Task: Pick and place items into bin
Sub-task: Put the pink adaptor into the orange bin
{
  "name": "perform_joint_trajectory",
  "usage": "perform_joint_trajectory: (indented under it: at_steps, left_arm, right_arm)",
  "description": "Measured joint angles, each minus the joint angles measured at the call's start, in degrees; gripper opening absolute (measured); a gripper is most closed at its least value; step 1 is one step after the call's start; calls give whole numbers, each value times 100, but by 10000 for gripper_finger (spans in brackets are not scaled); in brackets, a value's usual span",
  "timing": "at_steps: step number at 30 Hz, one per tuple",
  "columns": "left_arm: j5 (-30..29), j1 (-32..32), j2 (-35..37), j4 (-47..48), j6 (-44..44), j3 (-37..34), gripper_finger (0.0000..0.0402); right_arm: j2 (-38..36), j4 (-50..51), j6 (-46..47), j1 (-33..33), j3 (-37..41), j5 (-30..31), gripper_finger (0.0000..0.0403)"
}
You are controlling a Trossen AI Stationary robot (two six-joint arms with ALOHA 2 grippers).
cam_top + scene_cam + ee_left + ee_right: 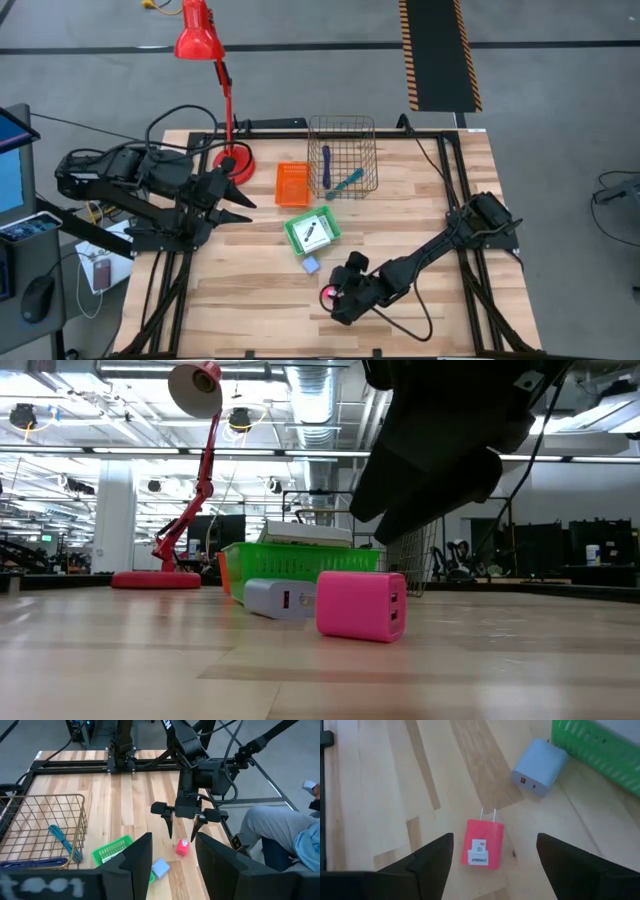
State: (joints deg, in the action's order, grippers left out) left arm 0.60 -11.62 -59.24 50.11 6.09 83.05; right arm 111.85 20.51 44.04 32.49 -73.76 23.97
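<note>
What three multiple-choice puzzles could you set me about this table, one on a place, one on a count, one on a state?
1. Where is the pink plug-in block?
A. In the wire basket
B. On the bare wooden table
C. In the green tray

2. How many pens lie in the wire basket?
A. None
B. Two
C. Four

3. How is the right gripper?
A. Open above the pink block
B. Shut on the pink block
C. Parked by the red lamp

Answers: 1 B, it lies on the planks near the pale lavender block. 2 B, a purple pen and a teal pen show through the wires. 3 A, its fingers stand apart over the block.
</note>
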Motion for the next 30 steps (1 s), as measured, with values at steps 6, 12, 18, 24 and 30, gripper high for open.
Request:
perform_joint_trajectory:
  at_steps: [6,12,18,24,30]
  left_arm:
    - [0,0,-5,-5,62,0,139]
    - [0,0,-5,-5,64,0,139]
    - [0,0,-5,-7,70,0,139]
    - [1,0,-3,-37,186,0,139]
    - [2,0,-3,-33,229,0,139]
  right_arm:
    - [0,-3,-183,155,0,533,282]
    - [48,-49,-213,313,0,935,282]
    - [597,-736,-380,452,-11,1266,282]
    - [957,-805,-265,514,-28,1666,282]
    - [944,-776,-204,503,-33,1788,282]
